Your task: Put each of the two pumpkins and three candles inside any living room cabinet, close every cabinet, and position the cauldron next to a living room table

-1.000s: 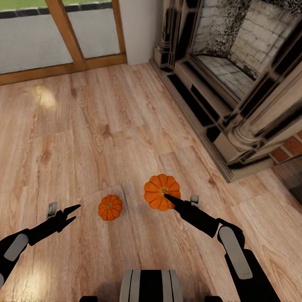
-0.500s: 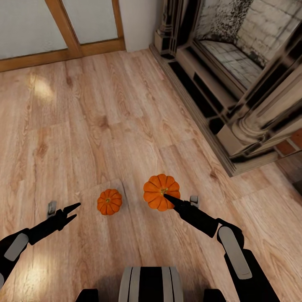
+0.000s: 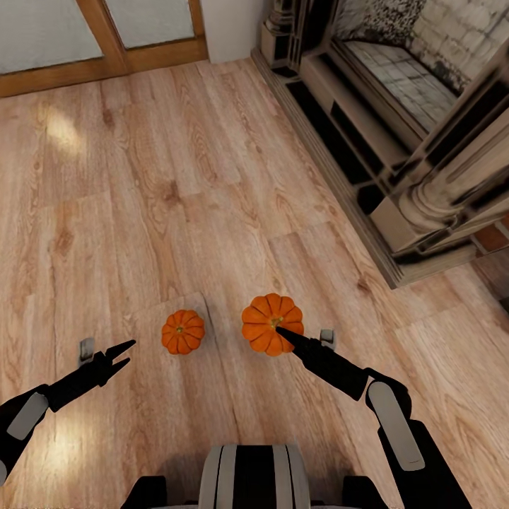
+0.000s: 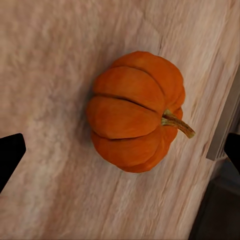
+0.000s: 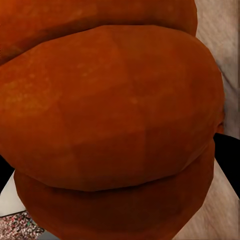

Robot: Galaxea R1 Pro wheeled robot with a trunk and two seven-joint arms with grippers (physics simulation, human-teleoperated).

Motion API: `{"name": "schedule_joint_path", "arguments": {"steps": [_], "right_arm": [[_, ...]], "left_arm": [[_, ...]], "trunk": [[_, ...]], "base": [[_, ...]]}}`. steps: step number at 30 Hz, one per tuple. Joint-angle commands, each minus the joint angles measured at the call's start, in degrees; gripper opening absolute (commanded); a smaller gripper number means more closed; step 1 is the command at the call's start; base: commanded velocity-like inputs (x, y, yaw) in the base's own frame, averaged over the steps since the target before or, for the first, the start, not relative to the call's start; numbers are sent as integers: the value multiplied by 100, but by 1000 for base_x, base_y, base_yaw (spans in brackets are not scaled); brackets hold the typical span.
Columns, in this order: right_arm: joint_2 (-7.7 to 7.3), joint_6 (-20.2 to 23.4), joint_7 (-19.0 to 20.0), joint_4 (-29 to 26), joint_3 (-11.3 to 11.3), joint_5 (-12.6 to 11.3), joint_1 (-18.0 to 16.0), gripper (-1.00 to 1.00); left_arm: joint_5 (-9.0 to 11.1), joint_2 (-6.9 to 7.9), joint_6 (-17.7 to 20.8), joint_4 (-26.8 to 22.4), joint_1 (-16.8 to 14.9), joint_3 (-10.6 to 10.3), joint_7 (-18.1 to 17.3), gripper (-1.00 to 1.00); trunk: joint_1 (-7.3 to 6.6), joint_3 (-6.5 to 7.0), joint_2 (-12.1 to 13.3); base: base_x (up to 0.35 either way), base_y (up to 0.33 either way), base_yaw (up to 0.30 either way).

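The right fingers (image 3: pixel 283 332) grip the larger ribbed orange pumpkin (image 3: pixel 272 322) at lower centre, while the spread, empty left fingers (image 3: pixel 121 355) sit left of the smaller orange pumpkin (image 3: pixel 182 331).

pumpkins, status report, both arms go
Right gripper shut on the larger ribbed orange pumpkin, held off the wooden floor. Left gripper open, empty; smaller ribbed orange pumpkin on floor ahead of it. Nothing in the way.

No lettering, label, brand mark or number can be read anywhere: the wooden floor (image 3: pixel 177 177), the two pumpkins (image 3: pixel 272 324) and the fireplace surround (image 3: pixel 396 141) all carry plain surfaces without any writing.
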Motion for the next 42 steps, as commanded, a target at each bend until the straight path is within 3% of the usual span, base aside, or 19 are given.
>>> {"name": "schedule_joint_path", "arguments": {"steps": [1, 10, 40, 42], "right_arm": [[3, 37, 4, -1, -4, -42, -2, -100], [0, 27, 12, -9, -34, -45, 135, -100], [10, 25, 13, -19, -21, -49, 147, -100], [10, 25, 13, -19, -21, -48, 147, -100]], "left_arm": [[25, 0, 40, 2, -2, 4, -9, 100], [26, 0, 37, 2, 0, 4, -55, 100], [42, 9, 24, 19, 7, 12, -111, 100], [42, 9, 24, 19, 7, 12, -91, 100]], "trunk": [[-1, -3, -1], [-1, -3, -1], [-1, -3, -1], [4, -47, -4]], "base": [[0, 0, 0], [0, 0, 0], [63, -21, 0], [1, 0, 0]]}}
